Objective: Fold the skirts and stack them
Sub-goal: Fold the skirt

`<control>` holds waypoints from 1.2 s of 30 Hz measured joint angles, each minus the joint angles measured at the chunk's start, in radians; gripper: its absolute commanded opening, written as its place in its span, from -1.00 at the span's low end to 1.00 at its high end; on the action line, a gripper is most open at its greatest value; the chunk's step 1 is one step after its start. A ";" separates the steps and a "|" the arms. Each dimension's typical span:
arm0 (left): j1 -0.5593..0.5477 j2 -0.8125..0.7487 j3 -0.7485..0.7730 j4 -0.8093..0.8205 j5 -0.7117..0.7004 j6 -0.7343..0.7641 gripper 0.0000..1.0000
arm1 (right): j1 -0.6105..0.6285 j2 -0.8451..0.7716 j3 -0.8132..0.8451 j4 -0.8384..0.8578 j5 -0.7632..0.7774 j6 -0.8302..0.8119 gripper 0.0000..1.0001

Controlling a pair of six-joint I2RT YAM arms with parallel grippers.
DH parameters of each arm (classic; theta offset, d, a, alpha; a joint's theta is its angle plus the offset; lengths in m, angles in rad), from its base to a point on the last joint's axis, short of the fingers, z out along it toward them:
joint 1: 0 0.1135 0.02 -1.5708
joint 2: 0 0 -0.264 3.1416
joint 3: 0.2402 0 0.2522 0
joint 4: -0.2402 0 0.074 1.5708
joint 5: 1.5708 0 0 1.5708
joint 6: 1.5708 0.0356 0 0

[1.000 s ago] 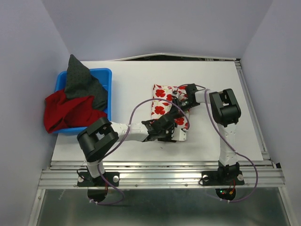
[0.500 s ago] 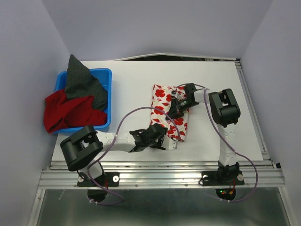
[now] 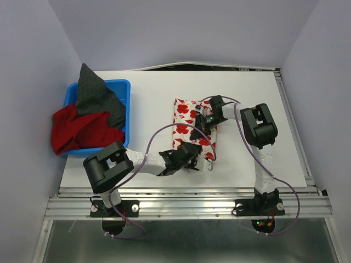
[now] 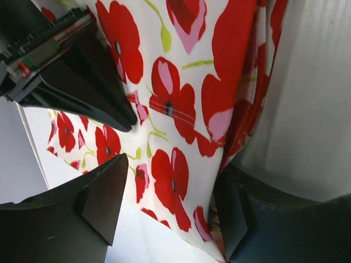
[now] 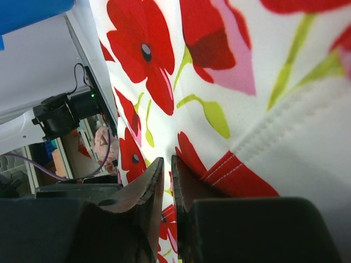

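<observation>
Your left gripper (image 4: 171,175) hangs just over the floral skirt (image 3: 184,109) with its jaws spread wide and nothing between them. The cloth lies loose below, close to both fingers. Your right gripper (image 5: 167,164) has its jaws almost together, only a thin slit apart. They press into the same skirt beside a stitched hem and seem to pinch a layer of it.

The floral skirt lies in the middle of the top view as a long folded strip on the counter (image 3: 153,104). The right gripper is at its upper right part and the left gripper at its lower end. It is thin white woven cloth with red poppies, green stems and red-edged seams. It looks light, limp and not slippery, so it will likely sag and wrinkle wherever it is not held. The hem and corners, where layers double up and stitching stiffens them, look like the best places to hold. A flat middle would be hard to pinch.

At the left of the frame, well apart from the grippers, a hard blue plastic bin (image 3: 123,85) holds the other two skirts. The red skirt (image 3: 77,131) spills over the bin's lower left rim in soft heaps. The grey skirt (image 3: 93,96) lies over it and rises to a point.
</observation>
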 measured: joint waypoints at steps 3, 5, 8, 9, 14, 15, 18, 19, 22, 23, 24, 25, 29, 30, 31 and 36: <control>-0.001 0.016 0.014 0.008 0.005 0.000 0.29 | 0.007 0.000 0.005 0.000 0.006 0.001 -0.63; -0.001 0.016 0.014 0.001 0.015 -0.002 0.08 | 0.010 0.000 0.007 -0.001 0.008 0.001 -0.63; -0.006 0.016 0.014 -0.021 0.034 -0.012 -0.28 | 0.011 0.001 0.012 -0.008 0.014 0.001 -0.63; -0.007 0.016 0.013 -0.028 0.034 -0.015 -0.38 | 0.012 0.001 0.013 -0.009 0.015 0.001 -0.63; -0.007 0.013 0.019 -0.095 0.072 -0.049 -0.95 | 0.013 0.002 0.014 -0.011 0.018 0.000 -0.64; -0.005 0.010 0.026 -0.110 0.079 -0.057 -1.00 | 0.015 0.001 0.014 -0.011 0.018 0.000 -0.64; 0.003 0.002 0.063 -0.192 0.119 -0.087 -1.00 | 0.027 -0.006 0.006 -0.009 0.028 -0.006 -0.64; 0.009 0.000 0.085 -0.230 0.143 -0.098 -1.00 | 0.035 -0.013 0.001 -0.006 0.035 -0.008 -0.64; 0.029 -0.011 0.139 -0.332 0.218 -0.126 -1.00 | 0.061 -0.034 -0.022 0.006 0.056 -0.016 -0.64; 0.037 -0.016 0.159 -0.370 0.248 -0.136 -1.00 | 0.069 -0.039 -0.027 0.008 0.060 -0.019 -0.64; 0.043 -0.021 0.175 -0.400 0.274 -0.145 -1.00 | 0.073 -0.042 -0.033 0.013 0.062 -0.021 -0.64; 0.058 -0.031 0.200 -0.443 0.304 -0.154 -1.00 | 0.083 -0.047 -0.041 0.017 0.064 -0.022 -0.64; 0.118 -0.035 0.310 -0.566 0.396 -0.177 -1.00 | 0.099 -0.061 -0.066 0.032 0.066 -0.030 -0.65; 0.142 -0.035 0.345 -0.599 0.419 -0.182 -1.00 | 0.101 -0.063 -0.070 0.033 0.067 -0.032 -0.65; 0.172 -0.032 0.382 -0.625 0.442 -0.187 -1.00 | 0.103 -0.066 -0.073 0.034 0.068 -0.037 -0.65; 0.298 0.039 0.502 -0.689 0.513 -0.200 -1.00 | 0.117 -0.076 -0.084 0.037 0.077 -0.054 -0.65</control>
